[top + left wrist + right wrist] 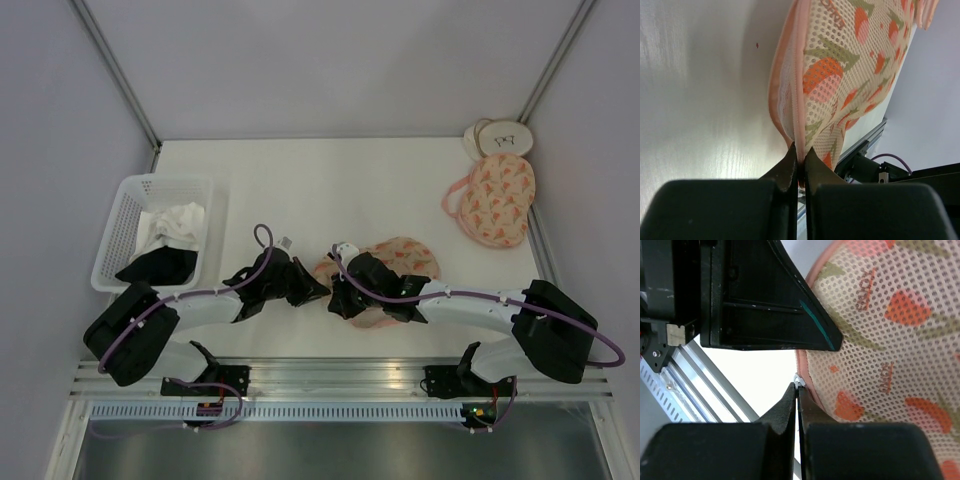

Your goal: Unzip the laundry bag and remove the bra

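The laundry bag (405, 258) lies near the front edge of the white surface (330, 190), between the two arms. Its long axis runs roughly side to side, and its left end points toward the left arm, where both claws meet it. It is peach mesh, dotted with fine holes and printed with orange-pink fruit shapes and olive-green leaves, and edged with pink trim (799, 75). Small brown lettering repeats across the print but is too small to read. The left claw (799, 162) is clenched on the pink trim at the bag's end, with the fabric rising away from its fingertips. The right claw (797, 390) is clenched on the small silver zip pull (798, 381) at the trim, just beside the left claw.
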`<action>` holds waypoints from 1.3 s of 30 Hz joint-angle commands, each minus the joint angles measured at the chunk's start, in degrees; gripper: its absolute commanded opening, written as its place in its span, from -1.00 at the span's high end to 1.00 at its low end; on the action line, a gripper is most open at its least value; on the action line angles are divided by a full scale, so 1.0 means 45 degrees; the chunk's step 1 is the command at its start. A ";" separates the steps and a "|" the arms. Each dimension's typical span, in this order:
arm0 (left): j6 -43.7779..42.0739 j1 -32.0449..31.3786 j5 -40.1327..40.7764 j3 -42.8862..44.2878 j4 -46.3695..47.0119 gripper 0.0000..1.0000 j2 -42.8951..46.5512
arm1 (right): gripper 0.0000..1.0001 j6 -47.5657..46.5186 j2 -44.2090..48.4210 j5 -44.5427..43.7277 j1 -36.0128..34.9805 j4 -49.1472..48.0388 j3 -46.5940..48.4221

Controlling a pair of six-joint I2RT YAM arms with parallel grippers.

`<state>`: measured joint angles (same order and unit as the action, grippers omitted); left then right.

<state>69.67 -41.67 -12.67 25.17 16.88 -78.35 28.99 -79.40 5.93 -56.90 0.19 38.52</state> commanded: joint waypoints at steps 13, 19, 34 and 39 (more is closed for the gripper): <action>-0.3194 0.1856 0.0100 0.2315 -0.1855 0.96 -0.0655 | 0.99 0.1602 0.0710 -0.5765 -0.0031 0.5405 0.0306; -0.5812 0.2794 0.0081 0.4619 -0.3478 0.96 -0.2486 | 0.99 0.2366 0.0768 -0.7529 0.0302 0.6404 0.0638; -0.3845 0.2777 0.0804 0.3181 -0.4281 -0.32 0.0687 | 0.99 0.1156 0.0475 -0.3848 0.0282 0.2873 0.0639; -0.1582 0.1393 0.0257 0.0796 -0.2507 -0.38 0.2603 | 0.99 0.0257 0.0300 -0.0346 0.0302 0.0374 0.0677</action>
<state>53.82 -32.47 -10.63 32.67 1.04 -68.73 33.43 -77.34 -7.31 -55.59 11.81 40.56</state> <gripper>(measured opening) 0.682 0.008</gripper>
